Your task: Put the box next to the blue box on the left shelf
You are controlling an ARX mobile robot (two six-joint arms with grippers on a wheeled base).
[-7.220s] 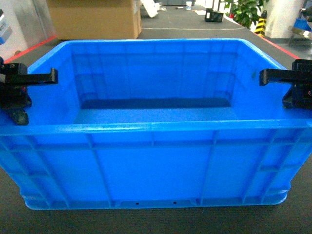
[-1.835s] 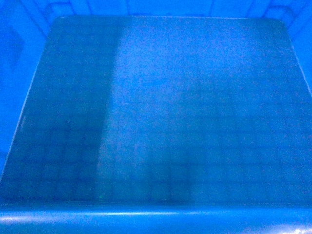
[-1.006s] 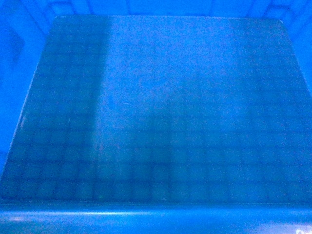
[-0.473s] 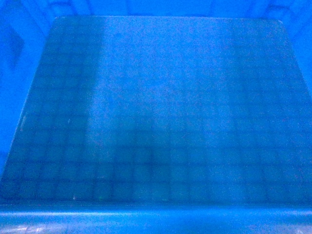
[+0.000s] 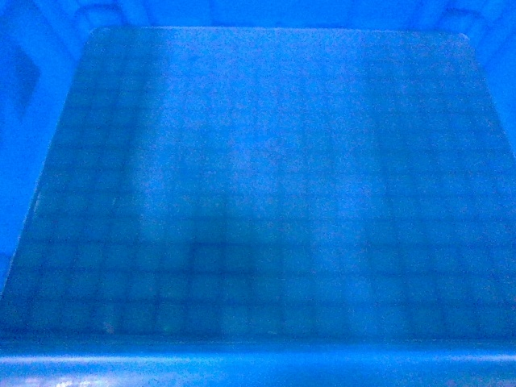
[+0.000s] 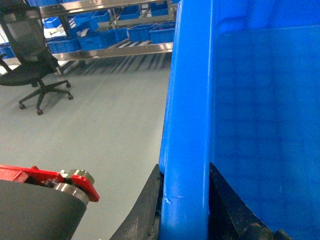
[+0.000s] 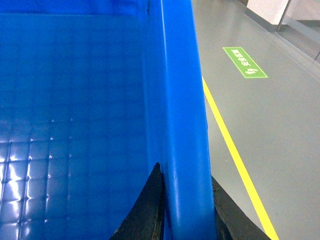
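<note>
- The left gripper (image 6: 184, 200) is being kept clamped on the side rim of the box (image 6: 190, 100), one dark finger (image 6: 145, 210) pressing the outer face and the other the inner face.
- The right gripper (image 7: 186, 205) is being held the same way on the opposite rim, with a finger (image 7: 150, 205) seated inside the wall, so that the load is being shared evenly between both arms.
- Between the two grippers, the box is being carried clear of the floor (image 6: 100, 125), apparently tipped toward the head camera, whose view is being filled by its grid-patterned bottom.
- Beyond the left gripper, a shelf rack (image 6: 120, 47) holding small blue bins (image 6: 145, 34) is being shown well apart, past an office chair (image 6: 30, 55); whether this is the left shelf cannot be told.
- Outside the right gripper, a yellow floor line (image 7: 235, 160) and a green floor marking (image 7: 245, 62) are being passed.
- Transport is judged to be under way; placement is not yet begun.
</note>
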